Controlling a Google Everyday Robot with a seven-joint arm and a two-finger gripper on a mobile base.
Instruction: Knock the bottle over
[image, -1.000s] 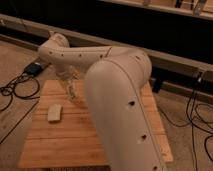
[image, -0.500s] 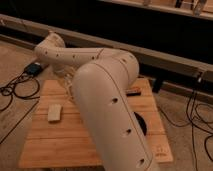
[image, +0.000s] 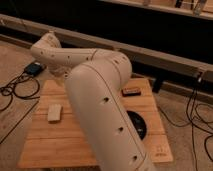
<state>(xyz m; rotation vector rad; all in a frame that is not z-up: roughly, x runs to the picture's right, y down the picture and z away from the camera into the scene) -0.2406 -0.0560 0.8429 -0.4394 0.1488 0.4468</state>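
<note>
My white arm (image: 102, 107) fills the middle of the camera view. It reaches from the front to an elbow at the far left (image: 47, 49) above the wooden table (image: 47, 142). The gripper (image: 63, 76) hangs below the far-left part of the arm, over the table's back left corner, and is mostly hidden by the arm. I cannot make out the bottle; the arm covers the spot beside the gripper.
A small pale block (image: 54, 112) lies on the table's left side. A dark flat object (image: 131, 91) lies at the back right, and a black round disc (image: 137, 125) at the right. A blue box (image: 34, 67) and cables (image: 12, 92) lie on the floor to the left.
The thick arm link has swung a little to the left and covers less of the table. The block and the dark objects have not moved.
</note>
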